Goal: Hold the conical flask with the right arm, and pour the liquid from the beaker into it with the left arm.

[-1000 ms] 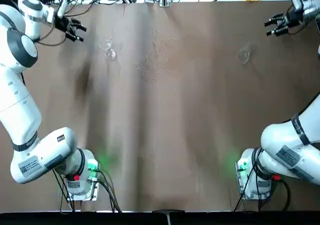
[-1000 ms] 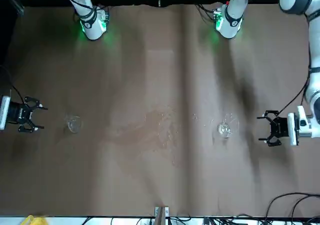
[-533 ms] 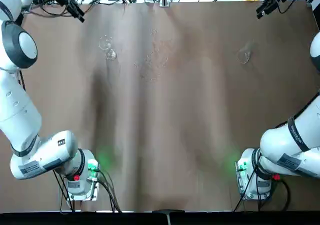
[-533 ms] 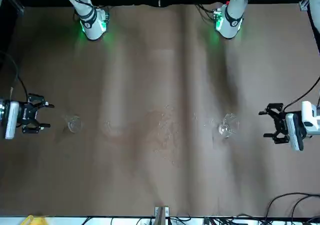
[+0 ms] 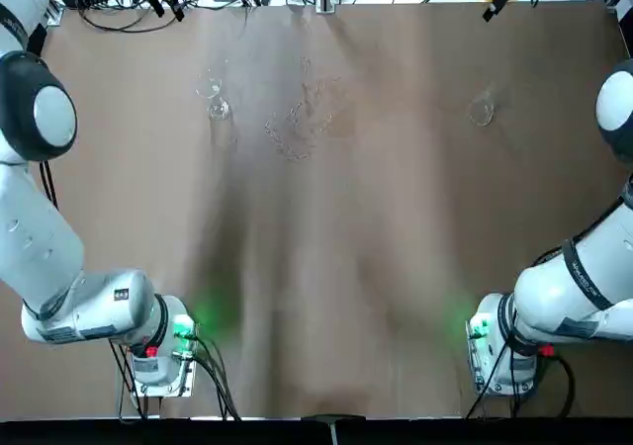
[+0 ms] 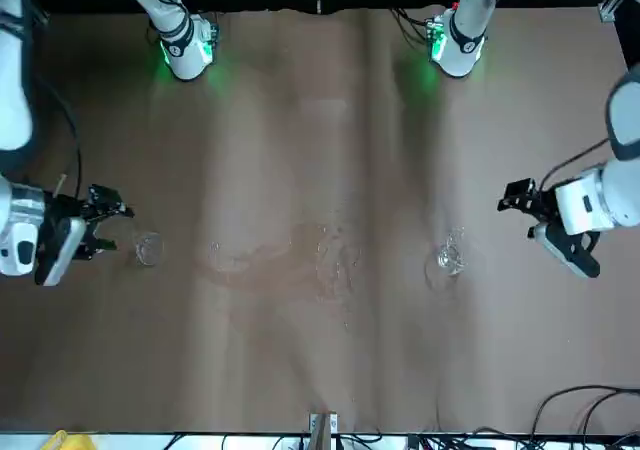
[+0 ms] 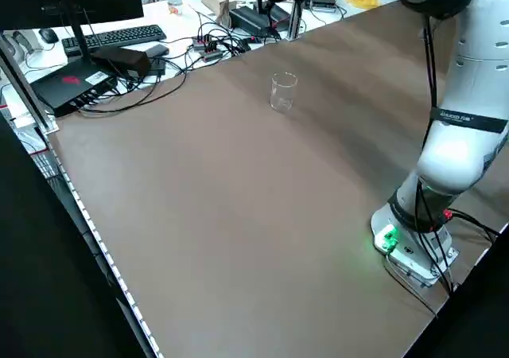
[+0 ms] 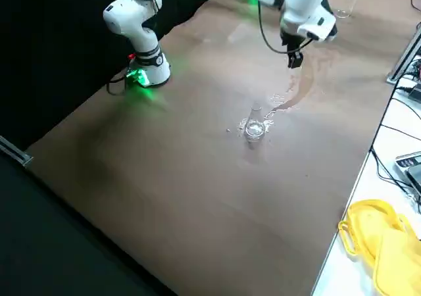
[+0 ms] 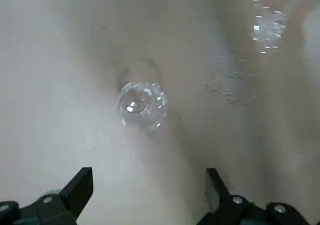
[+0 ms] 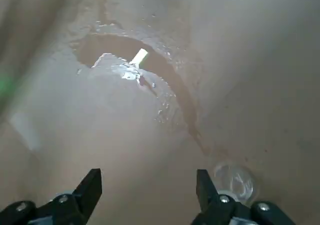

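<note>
Glass beaker [image 7: 283,91] upright near spread left hand [image 9: 150,177] — conical flask [image 8: 255,126] upright near spread right hand [image 10: 149,177]; contents unclear.

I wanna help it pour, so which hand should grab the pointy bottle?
Probably the right hand: it's open near the flask. The left hand is farther off, nearer the beaker.

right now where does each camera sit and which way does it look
Top: overhead, looking down; left arm, right arm.
Front: across the table, facing the robot; both arms.
Left side: raised, diagonally down at the beaker; arm parts.
Right side: raised, diagonally down; conical flask, arm parts.
Left wrist: towards open left gripper.
Right wrist: towards open right gripper.
Top and front share both vessels.
</note>
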`<state>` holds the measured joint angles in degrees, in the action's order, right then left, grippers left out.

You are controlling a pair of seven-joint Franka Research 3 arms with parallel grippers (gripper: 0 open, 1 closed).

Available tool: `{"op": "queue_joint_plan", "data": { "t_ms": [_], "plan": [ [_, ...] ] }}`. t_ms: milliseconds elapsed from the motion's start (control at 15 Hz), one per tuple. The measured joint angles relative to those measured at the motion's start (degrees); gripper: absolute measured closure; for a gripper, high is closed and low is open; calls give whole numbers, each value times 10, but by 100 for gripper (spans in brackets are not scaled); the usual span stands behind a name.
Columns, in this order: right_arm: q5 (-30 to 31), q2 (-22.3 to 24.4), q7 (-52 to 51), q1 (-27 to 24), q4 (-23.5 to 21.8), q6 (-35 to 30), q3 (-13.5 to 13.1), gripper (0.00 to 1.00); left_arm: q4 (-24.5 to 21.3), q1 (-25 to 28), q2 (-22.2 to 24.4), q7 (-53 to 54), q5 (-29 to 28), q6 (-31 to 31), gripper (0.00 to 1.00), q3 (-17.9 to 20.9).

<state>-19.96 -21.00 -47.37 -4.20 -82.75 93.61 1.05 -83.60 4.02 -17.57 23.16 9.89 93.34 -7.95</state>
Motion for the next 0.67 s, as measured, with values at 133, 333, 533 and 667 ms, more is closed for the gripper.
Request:
{"op": "queue_joint_plan", "data": {
  "t_ms": [133, 333, 533, 667],
  "plan": [
    [24, 9, 65, 21, 3, 4, 0, 7, -23, -18, 29, -93, -47, 0, 1, 0],
    [59, 29, 153, 40, 9, 4, 0, 1, -68, -33, 82, -195, -99, 7, 1, 0],
    [89, 66, 270, 59, 10, -9, 0, 0, -133, -31, 160, -224, -108, 27, 1, 1],
    [118, 89, 315, 72, 10, -31, 0, 0, -155, -29, 183, -225, -108, 46, 1, 2]
  ]
}}
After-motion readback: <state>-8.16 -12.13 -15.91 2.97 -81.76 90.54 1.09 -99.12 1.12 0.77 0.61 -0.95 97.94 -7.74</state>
